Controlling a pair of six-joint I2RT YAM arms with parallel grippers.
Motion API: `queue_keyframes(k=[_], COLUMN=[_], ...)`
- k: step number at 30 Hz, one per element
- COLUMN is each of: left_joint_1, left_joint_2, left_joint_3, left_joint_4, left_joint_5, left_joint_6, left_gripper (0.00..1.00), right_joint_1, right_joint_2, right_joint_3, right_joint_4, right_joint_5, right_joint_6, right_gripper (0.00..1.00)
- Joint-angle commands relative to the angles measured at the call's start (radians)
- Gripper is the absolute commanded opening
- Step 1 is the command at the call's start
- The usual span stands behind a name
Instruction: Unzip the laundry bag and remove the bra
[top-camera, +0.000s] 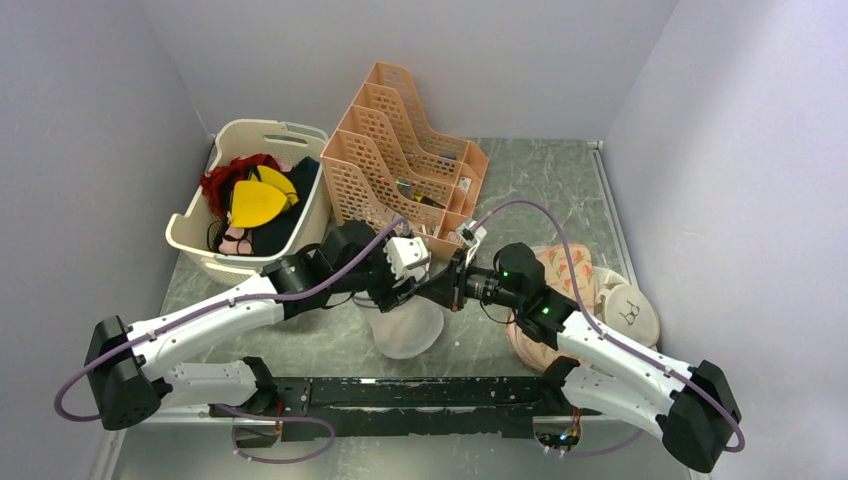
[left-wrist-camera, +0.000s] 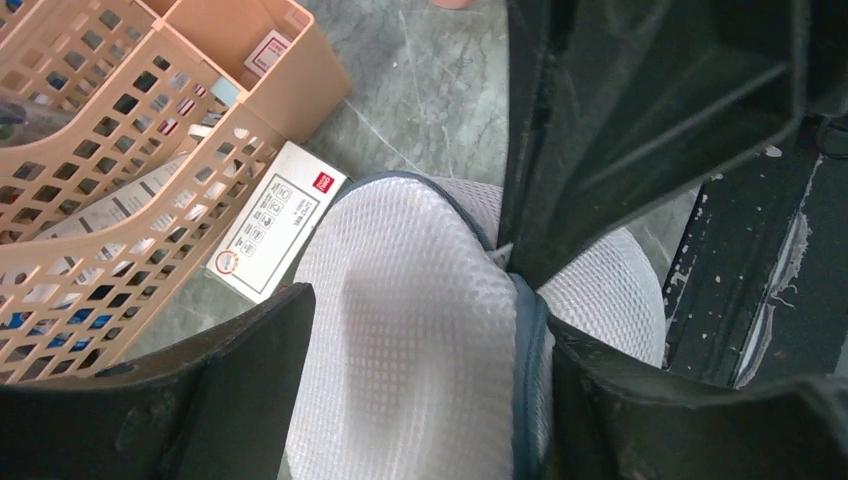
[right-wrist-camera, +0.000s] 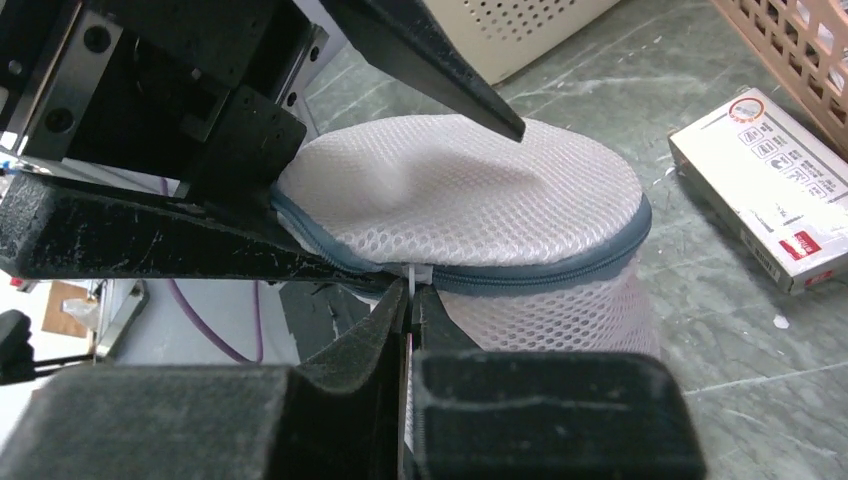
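The laundry bag (top-camera: 408, 335), a round whitish mesh drum with a grey-blue zip (right-wrist-camera: 540, 275), is held up off the table between both arms. My left gripper (left-wrist-camera: 430, 400) is open and straddles the bag's top. One of its fingers (right-wrist-camera: 450, 80) dents the mesh lid and the other lies along the zip seam. My right gripper (right-wrist-camera: 410, 295) is shut on the small white zip pull (right-wrist-camera: 412, 275) at the bag's near side. In the top view both grippers (top-camera: 397, 290) (top-camera: 442, 295) meet over the bag. The bra is hidden; only a faint pink tint shows through the mesh.
A cream basket (top-camera: 190, 235) with red, yellow and black clothes stands at the back left. A peach file rack (top-camera: 400, 160) is behind the bag. A white box (right-wrist-camera: 770, 190) lies beside it. A peach printed pad (top-camera: 570, 275) and white discs (top-camera: 630, 315) lie at the right.
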Motion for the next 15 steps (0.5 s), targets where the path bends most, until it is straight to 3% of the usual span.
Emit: queue_keyframes(k=[1,3,7,15], left_joint_1=[-0.009,-0.011,-0.012,-0.016], left_joint_2=[-0.017,-0.035,-0.051,-0.064], left_joint_3=[0.013,0.004,0.001,-0.002], left_joint_4=[0.01,0.021,0.028,0.034], left_joint_5=[-0.035,-0.037,-0.011,0.037], left_joint_6=[0.002,0.006,0.01,0.022], left_gripper=[0.81,0.79,0.5,0.11], right_joint_1=[0.028,0.028,0.028,0.016], right_joint_2=[-0.015,-0.033,-0.029,-0.039], right_joint_3=[0.041,0.045,0.061,0.058], right_joint_4=[-0.006,-0.024,-0.042,-0.071], right_joint_5=[0.058,0.077,0.07,0.132], right_joint_6=[-0.023,-0.028,-0.027,-0.02], right_gripper=[0.0,0.0,0.0,0.0])
